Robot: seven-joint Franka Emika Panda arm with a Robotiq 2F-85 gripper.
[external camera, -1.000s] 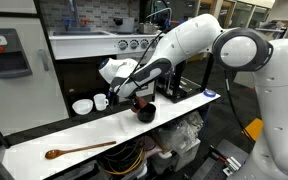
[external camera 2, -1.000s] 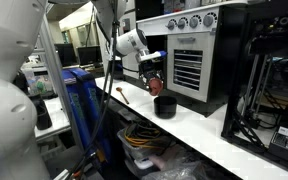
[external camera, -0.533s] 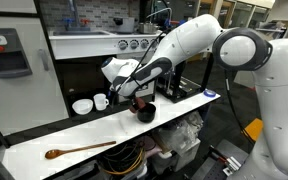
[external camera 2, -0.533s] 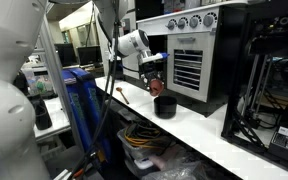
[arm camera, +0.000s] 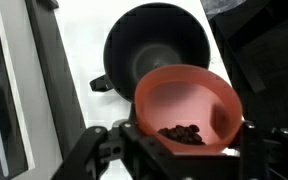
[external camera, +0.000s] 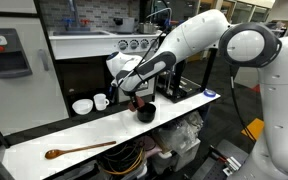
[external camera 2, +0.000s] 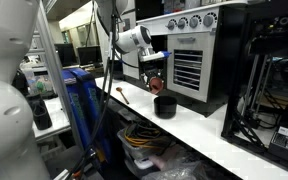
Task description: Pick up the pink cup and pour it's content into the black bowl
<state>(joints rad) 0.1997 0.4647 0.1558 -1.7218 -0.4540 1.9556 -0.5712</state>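
The pink cup [arm camera: 184, 100], with dark bits [arm camera: 181, 132] lying inside, is clamped in the gripper [arm camera: 185, 145] and held just above the black bowl [arm camera: 154, 45] on the counter [arm camera: 74, 60]

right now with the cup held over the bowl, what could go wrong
1. The pink cup seems to hang by the black bowl's near edge, not over its middle, so the dark bits could land on the white table.
2. It hangs low over the bowl; tipping it might bump the bowl and shove it.
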